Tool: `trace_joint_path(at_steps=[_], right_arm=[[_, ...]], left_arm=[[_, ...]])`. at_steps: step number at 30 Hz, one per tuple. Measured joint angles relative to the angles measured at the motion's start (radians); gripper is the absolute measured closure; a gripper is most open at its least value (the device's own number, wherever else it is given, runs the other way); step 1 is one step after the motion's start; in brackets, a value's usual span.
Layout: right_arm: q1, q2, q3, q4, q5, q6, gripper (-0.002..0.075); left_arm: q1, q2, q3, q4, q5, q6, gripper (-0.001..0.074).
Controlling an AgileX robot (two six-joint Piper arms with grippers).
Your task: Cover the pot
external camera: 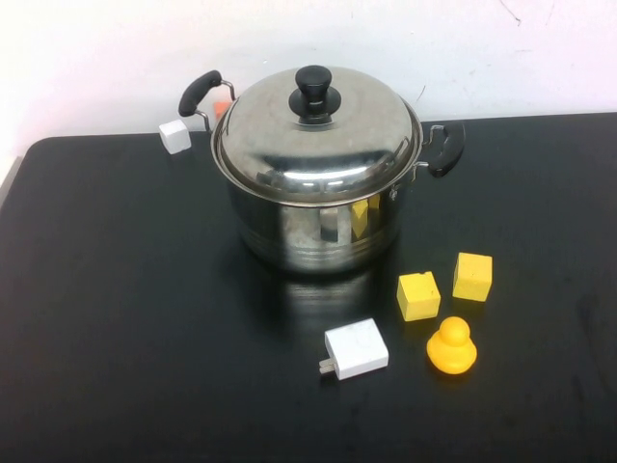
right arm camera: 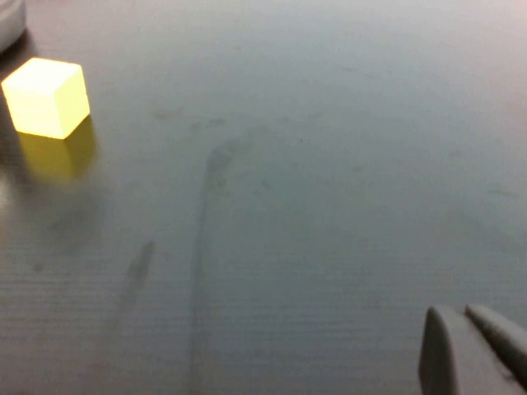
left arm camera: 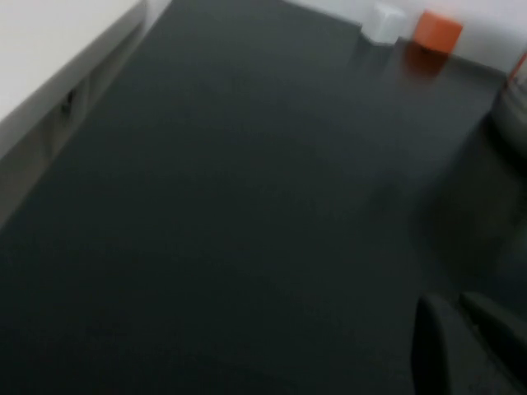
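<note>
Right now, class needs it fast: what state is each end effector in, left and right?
Left end effector: shut, holding nothing, well above the black table.
Right end effector: shut, holding nothing, apart from the yellow cube.

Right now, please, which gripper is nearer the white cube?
Left. The left gripper faces the white cube across bare table; the right gripper sits on the side of the yellow cubes.

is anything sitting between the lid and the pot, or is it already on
Nothing visible is in the way: the lid already sits on the pot, covering its rim. Neither arm shows in the high view; the left gripper and right gripper hang over bare table, fingers close together.
</note>
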State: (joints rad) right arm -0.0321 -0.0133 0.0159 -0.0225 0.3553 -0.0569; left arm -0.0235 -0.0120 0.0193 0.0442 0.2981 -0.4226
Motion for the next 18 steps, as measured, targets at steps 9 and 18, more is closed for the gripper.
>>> trace_joint_path(at_steps=[9,18], right_arm=[[0.0,0.0,0.0,0.0,0.0,0.0,0.0728],[0.0,0.0,0.0,0.0,0.0,0.0,0.0728]], left_arm=[[0.0,0.0,-0.001,-0.015,0.016,0.0,0.0736],[0.0,0.0,-0.001,-0.017,0.018,0.0,0.0736]])
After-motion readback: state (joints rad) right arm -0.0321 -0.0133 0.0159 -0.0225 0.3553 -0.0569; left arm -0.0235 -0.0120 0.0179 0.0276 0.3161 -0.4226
